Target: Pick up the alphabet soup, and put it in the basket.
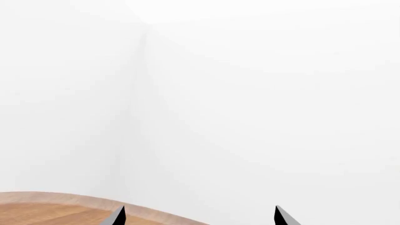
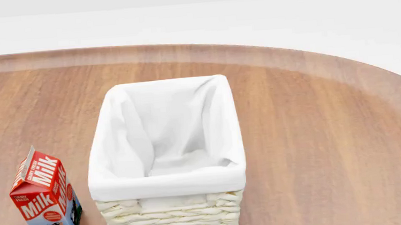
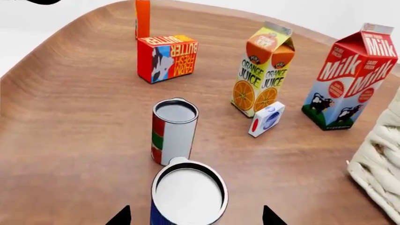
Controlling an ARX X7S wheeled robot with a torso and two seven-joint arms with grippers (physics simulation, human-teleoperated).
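**Soup can stands upright straight ahead of the right hand**

The left hand is spread and holds nothing: in its wrist view only two dark fingertips show, wide apart, with a curved edge of the table and blank white wall beyond. No task object lies near it, so it is poorly placed for the pick.

In the head view, the milk carton stands just beside the basket. The basket's white lining is open to the top and nothing lies inside. Neither hand and no can appears in this view.

The right hand is the one that counts. Its two fingertips are spread, with the alphabet soup centred in the gap, though whether the tips already flank the can or stop short of it cannot be told. The can is upright, its long axis vertical and its silvery top facing the camera. Just behind it stands the red and green can, near enough to be nudged. Farther off are the butter box, the orange juice carton, a small white box and the milk carton, with the basket's woven wall at the frame's edge.

I judge the next move a short straight advance, then closing across the can's width.
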